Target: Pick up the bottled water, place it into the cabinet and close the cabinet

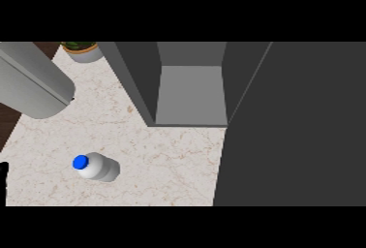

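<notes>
The robot's left hand (3, 178) shows only as a black sliver at the head view's left edge, and whether it is open or closed cannot be told. The bottled water (100, 168), blue cap up, stands untouched on the pale marbled counter (164, 155), well apart from the open dark-grey cabinet (136, 82). The cabinet's door (300, 126) fills the right side, while a thick grey cylinder (28, 82) crosses the upper left beside a potted plant (80, 47), with dark brown floor (6, 127) beyond the counter's edge

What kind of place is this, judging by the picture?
Probably a kitchen: a pale marble-look counter, an open dark grey cabinet on it, a blue-capped water bottle and a small potted plant.
</notes>
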You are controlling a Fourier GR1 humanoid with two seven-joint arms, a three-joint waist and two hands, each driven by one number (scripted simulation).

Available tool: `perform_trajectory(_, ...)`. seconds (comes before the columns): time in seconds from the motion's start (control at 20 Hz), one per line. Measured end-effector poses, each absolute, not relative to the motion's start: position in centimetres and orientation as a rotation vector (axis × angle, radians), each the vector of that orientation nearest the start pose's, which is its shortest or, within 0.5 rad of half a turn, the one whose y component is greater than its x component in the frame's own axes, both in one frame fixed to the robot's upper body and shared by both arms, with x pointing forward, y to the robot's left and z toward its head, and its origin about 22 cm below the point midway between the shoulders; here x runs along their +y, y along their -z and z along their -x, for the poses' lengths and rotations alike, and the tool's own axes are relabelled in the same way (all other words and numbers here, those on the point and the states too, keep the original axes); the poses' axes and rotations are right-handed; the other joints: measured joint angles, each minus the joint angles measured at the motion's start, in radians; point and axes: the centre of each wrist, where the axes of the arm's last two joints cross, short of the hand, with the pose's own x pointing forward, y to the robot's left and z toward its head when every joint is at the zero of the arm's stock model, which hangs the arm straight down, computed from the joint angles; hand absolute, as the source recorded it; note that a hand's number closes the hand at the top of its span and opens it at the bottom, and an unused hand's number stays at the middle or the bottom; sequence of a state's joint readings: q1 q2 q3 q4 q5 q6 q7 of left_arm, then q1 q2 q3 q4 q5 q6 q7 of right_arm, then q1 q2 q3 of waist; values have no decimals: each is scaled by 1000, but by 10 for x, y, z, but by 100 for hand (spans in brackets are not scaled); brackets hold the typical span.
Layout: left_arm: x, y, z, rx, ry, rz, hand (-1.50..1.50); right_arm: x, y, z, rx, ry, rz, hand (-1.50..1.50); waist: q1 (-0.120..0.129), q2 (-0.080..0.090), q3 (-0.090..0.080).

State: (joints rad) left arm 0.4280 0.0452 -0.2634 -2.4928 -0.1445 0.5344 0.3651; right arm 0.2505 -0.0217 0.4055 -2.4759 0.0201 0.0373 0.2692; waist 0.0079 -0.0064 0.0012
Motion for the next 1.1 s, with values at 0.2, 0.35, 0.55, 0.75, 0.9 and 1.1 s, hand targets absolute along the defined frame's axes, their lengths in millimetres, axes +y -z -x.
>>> perform_trajectory(0.2,218,-142,-103,-1694,-465,-293,-150,-177,-160,-120,-1951,-161,-345,-150,2,-2,0)
perform_trajectory(0.35,218,-142,-103,-1689,-468,-299,-150,-176,-162,-120,-1948,-160,-342,-150,-2,-1,0)
perform_trajectory(0.55,222,-141,-101,-1674,-457,-333,-150,-171,-163,-117,-1940,-154,-364,-150,-4,-1,-1)
perform_trajectory(0.75,224,-141,-102,-1660,-451,-342,-150,-168,-163,-115,-1936,-157,-367,-150,-7,-1,-1)
perform_trajectory(0.9,228,-139,-101,-1655,-446,-365,-150,-165,-164,-115,-1937,-154,-366,-150,-7,-1,-1)
perform_trajectory(1.1,227,-135,-104,-1661,-449,-371,-150,-161,-164,-113,-1933,-160,-372,-150,-10,0,-1)
